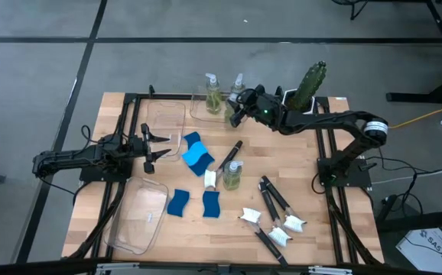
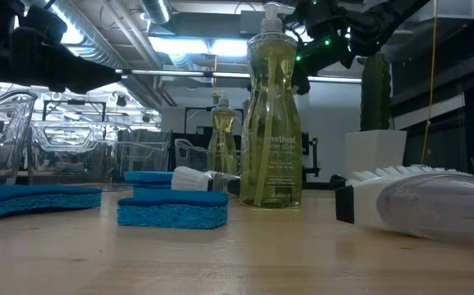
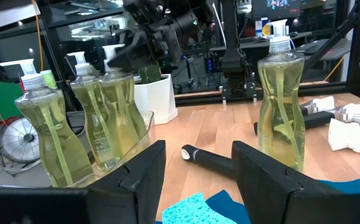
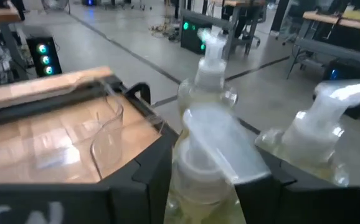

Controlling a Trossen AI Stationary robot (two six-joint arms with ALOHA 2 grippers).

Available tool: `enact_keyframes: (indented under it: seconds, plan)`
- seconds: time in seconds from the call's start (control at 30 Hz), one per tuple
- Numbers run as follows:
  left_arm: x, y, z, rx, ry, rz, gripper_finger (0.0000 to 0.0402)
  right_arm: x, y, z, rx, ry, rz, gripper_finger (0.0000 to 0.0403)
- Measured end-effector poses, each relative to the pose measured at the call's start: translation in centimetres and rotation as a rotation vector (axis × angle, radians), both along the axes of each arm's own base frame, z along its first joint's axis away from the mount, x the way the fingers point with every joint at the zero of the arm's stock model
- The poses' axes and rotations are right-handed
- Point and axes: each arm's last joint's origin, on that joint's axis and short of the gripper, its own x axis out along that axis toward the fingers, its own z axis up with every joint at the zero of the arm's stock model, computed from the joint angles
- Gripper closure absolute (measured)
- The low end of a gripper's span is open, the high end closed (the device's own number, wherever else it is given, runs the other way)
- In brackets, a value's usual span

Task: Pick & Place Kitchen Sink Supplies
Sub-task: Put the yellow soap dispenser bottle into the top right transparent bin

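Three clear pump bottles of yellow-green soap are in a clear bin (image 1: pixel 198 114) at the table's far edge. Two show from above (image 1: pixel 212 90) (image 1: pixel 238 82). My right gripper (image 1: pixel 238 111) reaches over the bin, opening around the third bottle (image 4: pixel 208 162). A fourth bottle (image 1: pixel 232 174) stands mid-table. Blue sponges (image 1: pixel 198 154) (image 1: pixel 179 202) (image 1: pixel 211 204) lie flat on the table. One black-handled brush (image 1: pixel 229 156) lies beside the mid-table bottle, and several more (image 1: pixel 271 200) lie at the near right. My left gripper (image 1: pixel 160 145) hangs open near the left edge, pointing right, with nothing between its fingers. My right gripper has the soap bottle's neck and shoulder (image 4: pixel 192 180), just under the pump head, loose between the two opening fingers (image 4: pixel 142 180). It comes from the table's right, slanting down. The bottle is upright with its lower part (image 3: pixel 121 124) inside the bin. I cannot tell whether its base rests there.
A green cactus in a white pot (image 1: pixel 310 84) stands right beside my right arm at the far edge. Two more clear bins sit on the left, one far (image 1: pixel 166 122) and one near (image 1: pixel 137 218). Black frame rails run along both table sides.
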Motion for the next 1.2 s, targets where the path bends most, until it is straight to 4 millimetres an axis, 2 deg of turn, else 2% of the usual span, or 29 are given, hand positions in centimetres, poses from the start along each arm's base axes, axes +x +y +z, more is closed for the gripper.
enact_keyframes:
  seconds: [0.23, 0.5, 0.63, 0.8, 1.03, 1.2]
  plan:
    - [0.0, 0.0, 0.0, 0.0, 0.0, 0.0, 0.0222, 0.0, 0.0, 0.1, 0.001, 0.003, 0.0, 0.0219]
    - [0.0, 0.0, 0.0, 0.0, 0.0, 0.0, 0.0223, -0.1, 0.1, -0.1, -0.012, 0.045, 0.009, 0.0133]
    - [0.0, 0.0, 0.0, 0.0, 0.0, -0.001, 0.0222, -0.5, 0.2, -0.1, 0.005, 0.073, 0.008, 0.0105]
    - [0.0, 0.0, 0.0, 0.0, 0.0, 0.0, 0.0224, -1.4, 0.9, 0.9, 0.022, 0.09, 0.014, 0.0102]
    - [0.0, 0.0, 0.0, 0.0, 0.0, 0.0, 0.0222, -3.4, 3.1, 2.8, 0.077, 0.124, 0.053, 0.0116]
    - [0.0, 0.0, 0.0, 0.0, 0.0, 0.0, 0.0223, -5.2, 5.0, 3.6, 0.175, 0.173, 0.188, 0.0118]
